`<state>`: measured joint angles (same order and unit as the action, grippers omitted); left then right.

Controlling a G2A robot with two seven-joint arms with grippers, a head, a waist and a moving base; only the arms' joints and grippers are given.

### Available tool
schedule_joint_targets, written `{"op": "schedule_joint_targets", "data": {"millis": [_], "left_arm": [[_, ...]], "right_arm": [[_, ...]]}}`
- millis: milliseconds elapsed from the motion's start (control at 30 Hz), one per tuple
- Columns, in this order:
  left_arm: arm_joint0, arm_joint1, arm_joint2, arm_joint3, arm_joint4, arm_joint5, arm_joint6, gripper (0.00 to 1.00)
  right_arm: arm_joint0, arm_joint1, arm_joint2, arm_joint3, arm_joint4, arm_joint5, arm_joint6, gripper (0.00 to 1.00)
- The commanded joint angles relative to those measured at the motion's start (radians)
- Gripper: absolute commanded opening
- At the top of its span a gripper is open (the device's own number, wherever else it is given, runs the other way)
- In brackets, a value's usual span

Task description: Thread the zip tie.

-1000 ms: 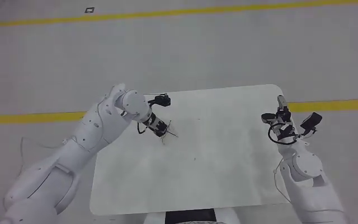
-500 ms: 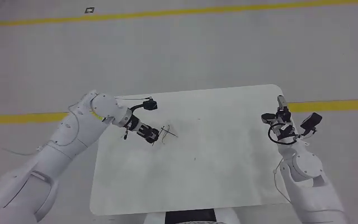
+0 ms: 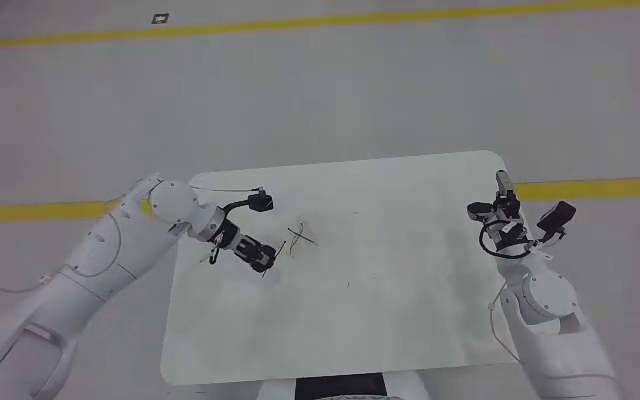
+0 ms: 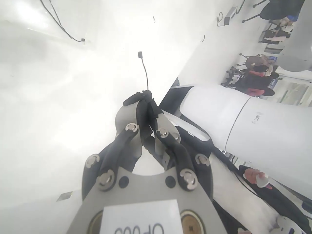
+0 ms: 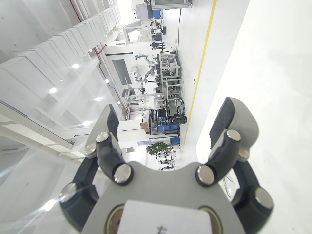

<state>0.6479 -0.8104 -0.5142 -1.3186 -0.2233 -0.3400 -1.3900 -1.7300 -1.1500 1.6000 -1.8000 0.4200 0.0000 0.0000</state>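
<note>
Left gripper (image 4: 145, 99) is pressed together, pinching the zip tie (image 4: 146, 76) by its strap. How much strap sits behind the pads can't be told. The rest sticks out ahead of the fingertips with a slight bow and ends in a small square head (image 4: 140, 54) at the far tip. The free end is over the table (image 3: 400, 300); whether the head touches it is unclear.

Look: black and very thin, a hairline with a blocky head.

Handling (judgement):
- Near weightless, springy plastic. It flexes along its length but doesn't go limp.
- Smooth and narrow, so it will likely twist or slide under a light pinch. Not fragile.
- Best second hold is probably just behind the head, flat faces against the pads, to keep the slot steady.
- The tail wants a grip close to its tip, or it will buckle on entry.

Right gripper (image 5: 169, 113) is spread wide with nothing between the fingers, well apart from the left one.

Loose dark strands (image 3: 300, 237), possibly more ties, lie on the table just beyond the left gripper's tips, not touching it.
</note>
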Motion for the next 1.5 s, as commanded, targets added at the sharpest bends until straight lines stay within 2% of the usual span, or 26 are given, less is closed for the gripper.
{"op": "schedule_joint_targets", "data": {"millis": [0, 67, 133, 167, 300, 467, 500, 567, 667, 733, 800, 867, 1033, 1133, 1233, 1467], "left_arm": [[0.0, 0.0, 0.0, 0.0, 0.0, 0.0, 0.0, 0.0], [0.021, -0.002, -0.004, 0.009, -0.057, 0.0, 0.031, 0.0], [0.026, -0.001, -0.014, 0.039, -0.1, 0.0, 0.022, 0.0], [0.032, 0.0, -0.027, 0.053, -0.158, 0.0, 0.01, 0.0], [0.056, 0.017, -0.051, 0.087, -0.308, 0.0, 0.0, 0.0], [0.09, 0.05, -0.041, 0.063, -0.45, 0.0, 0.0, 0.0], [0.097, 0.056, -0.033, 0.042, -0.472, 0.0, 0.0, 0.0], [0.106, 0.073, -0.023, 0.04, -0.486, 0.0, 0.0, 0.0], [0.109, 0.093, 0.004, 0.013, -0.464, 0.0, 0.0, 0.0], [0.111, 0.102, 0.01, -0.006, -0.484, 0.0, 0.0, 0.0], [0.11, 0.113, 0.015, -0.024, -0.467, 0.0, 0.0, 0.0], [0.11, 0.113, 0.015, -0.024, -0.467, 0.0, 0.0, 0.0], [0.11, 0.113, 0.015, -0.024, -0.467, 0.0, 0.0, 0.0], [0.11, 0.113, 0.015, -0.024, -0.467, 0.0, 0.0, 0.0], [0.11, 0.113, 0.015, -0.024, -0.467, 0.0, 0.0, 0.0], [0.112, 0.113, 0.016, -0.024, -0.466, 0.001, 0.007, 0.0]], "right_arm": [[0.0, 0.0, 0.0, 0.0, 0.0, 0.0, 0.0, 1.0], [0.0, 0.0, 0.0, 0.0, 0.0, 0.0, 0.0, 1.0], [0.0, 0.0, 0.0, 0.0, 0.0, 0.0, 0.0, 1.0], [0.0, 0.0, 0.0, 0.0, 0.0, 0.0, 0.0, 1.0], [0.0, 0.0, 0.0, 0.0, 0.0, 0.0, 0.0, 1.0], [0.0, 0.0, 0.0, 0.0, 0.0, 0.0, 0.0, 1.0], [0.0, 0.0, 0.0, 0.0, 0.0, 0.0, 0.0, 1.0], [0.0, 0.0, 0.0, 0.0, 0.0, 0.0, 0.0, 1.0], [0.0, 0.0, 0.0, 0.0, 0.0, 0.0, 0.0, 1.0], [0.0, 0.0, 0.0, 0.0, 0.0, 0.0, 0.0, 1.0], [0.007, 0.0, -0.013, -0.01, -0.026, -0.016, 0.027, 1.0], [0.019, 0.0, -0.039, -0.009, -0.064, -0.036, 0.079, 1.0], [0.082, -0.003, -0.133, 0.001, -0.127, -0.042, 0.22, 1.0], [0.122, -0.007, -0.198, 0.015, -0.191, -0.044, 0.263, 1.0], [0.145, -0.016, -0.26, 0.013, -0.212, -0.055, 0.263, 1.0], [0.147, -0.016, -0.263, 0.009, -0.212, -0.06, 0.259, 1.0]]}}
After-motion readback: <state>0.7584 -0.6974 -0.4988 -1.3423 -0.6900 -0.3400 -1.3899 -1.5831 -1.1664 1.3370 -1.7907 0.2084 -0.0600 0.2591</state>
